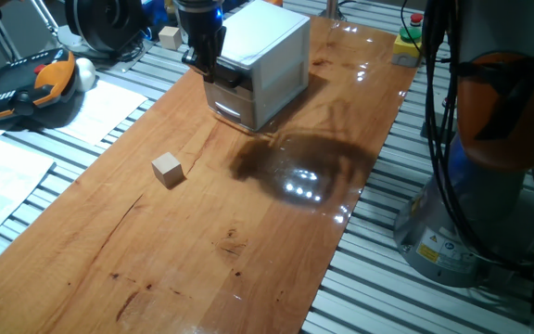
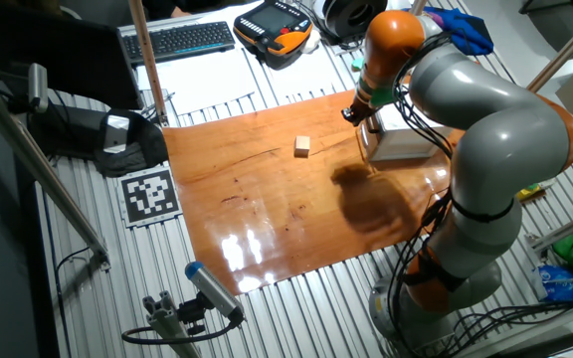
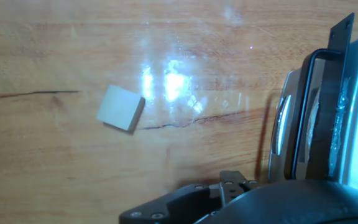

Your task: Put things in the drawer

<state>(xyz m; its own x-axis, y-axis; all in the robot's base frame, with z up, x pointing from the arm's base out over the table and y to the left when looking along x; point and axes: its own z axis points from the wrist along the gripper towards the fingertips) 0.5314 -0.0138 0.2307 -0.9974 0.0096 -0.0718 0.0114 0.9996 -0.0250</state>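
Observation:
A small pale wooden cube [image 1: 168,169] lies on the wooden table, left of and in front of the white cabinet [image 1: 272,56]. It also shows in the other fixed view [image 2: 302,146] and in the hand view [image 3: 121,107]. My gripper [image 1: 204,63] hangs close in front of the cabinet's upper drawer [image 1: 233,82], level with its dark handle bar [image 3: 319,112]. The drawer looks pushed in or nearly so. The cube is well apart from the gripper. Only a dark part of the gripper [image 3: 229,186] shows in the hand view, but its jaws are shut.
The lower drawer [image 1: 235,108] has a pale front. A second pale cube [image 1: 169,37] sits off the table at the back left. A teach pendant [image 1: 26,83] and papers [image 1: 7,172] lie to the left. The arm's base [image 1: 489,186] stands at the right.

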